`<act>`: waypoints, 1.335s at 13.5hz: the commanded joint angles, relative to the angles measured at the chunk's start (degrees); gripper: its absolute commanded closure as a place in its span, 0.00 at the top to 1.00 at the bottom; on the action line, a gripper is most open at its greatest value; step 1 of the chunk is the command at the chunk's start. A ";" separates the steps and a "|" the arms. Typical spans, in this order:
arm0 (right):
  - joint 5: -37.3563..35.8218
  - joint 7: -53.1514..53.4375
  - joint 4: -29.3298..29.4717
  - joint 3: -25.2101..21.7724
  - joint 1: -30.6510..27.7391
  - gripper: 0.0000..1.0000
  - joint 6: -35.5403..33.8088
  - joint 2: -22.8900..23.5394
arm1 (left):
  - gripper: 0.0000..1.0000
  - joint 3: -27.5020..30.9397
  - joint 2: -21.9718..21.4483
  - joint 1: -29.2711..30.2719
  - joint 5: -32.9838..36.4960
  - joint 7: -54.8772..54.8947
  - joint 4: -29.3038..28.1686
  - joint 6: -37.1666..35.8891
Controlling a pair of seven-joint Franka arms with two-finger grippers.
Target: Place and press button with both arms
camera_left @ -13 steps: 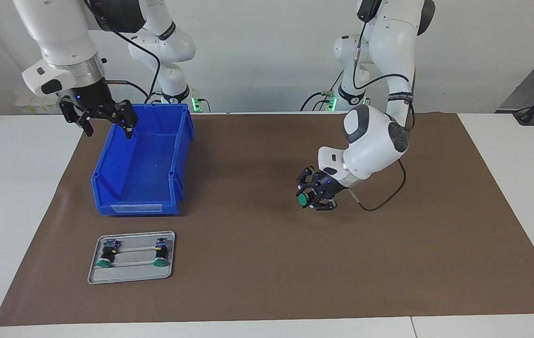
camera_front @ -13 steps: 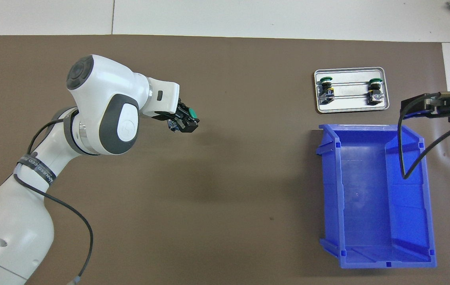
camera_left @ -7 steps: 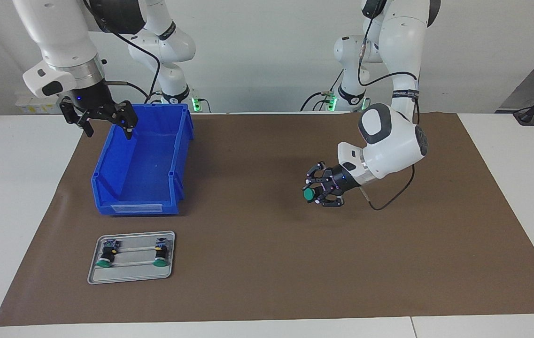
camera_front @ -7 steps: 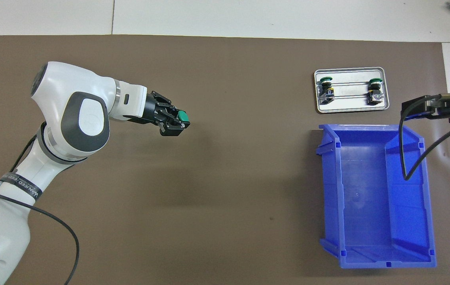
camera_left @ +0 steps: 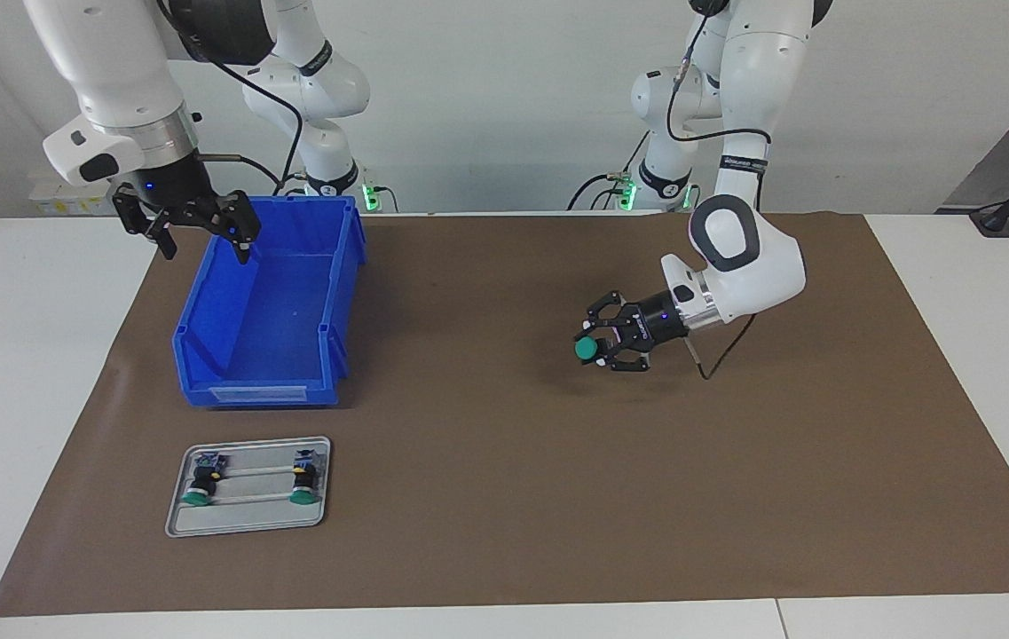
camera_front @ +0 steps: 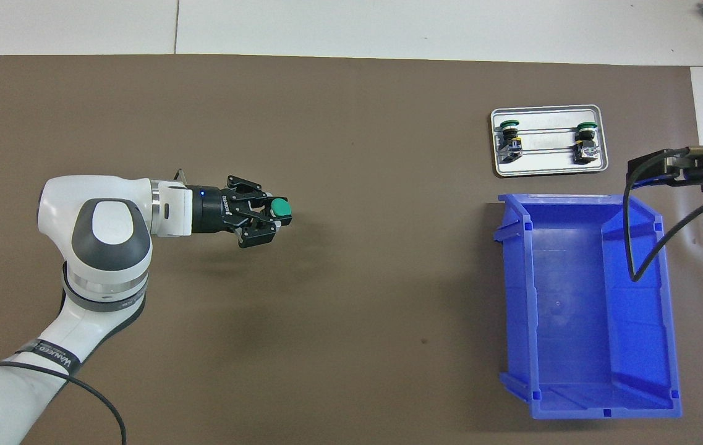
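One button held: I am gripping the button [camera_left: 587,350] [camera_front: 280,208] in my left gripper [camera_left: 610,346] [camera_front: 263,212]; its round green cap is pointing toward the right arm's end of the table.
Button position: it is hanging in the air over the bare brown mat [camera_left: 504,497] [camera_front: 326,309], roughly mid-table, well apart from the bin and the tray.
Left fingers: my fingers [camera_left: 603,318] [camera_front: 246,183] are closing partway around the black body of the button, with the cap sticking out past the tips.
Left arm: I am reaching in from my own end with the wrist tilted, so the gripper is slanting downward above the mat.
Shadow: a dark patch is showing on the mat under the gripper, so the button is not touching the surface.
Right gripper: my right gripper [camera_left: 201,232] is hovering over the tray-side end of the blue bin [camera_left: 269,311] [camera_front: 586,309], at the rim; the arm is waiting there.
Right fingers: they are standing wide apart and holding nothing.
Blue bin: it is sitting on the mat toward the right arm's end, and I am seeing nothing inside it.
Tray: the grey metal tray [camera_left: 247,524] [camera_front: 548,170] is lying on the mat farther from the robots than the bin, just beside it.
Two spare buttons: the two spare buttons [camera_left: 201,484] [camera_front: 511,137] are lying on the tray apart from each other, green caps pointing away from the robots.
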 commanded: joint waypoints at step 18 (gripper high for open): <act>-0.47 -1.58 -2.70 0.00 -0.68 1.00 0.48 -2.19 | 0.00 -0.09 4.16 -8.38 -40.47 15.53 -1.68 3.43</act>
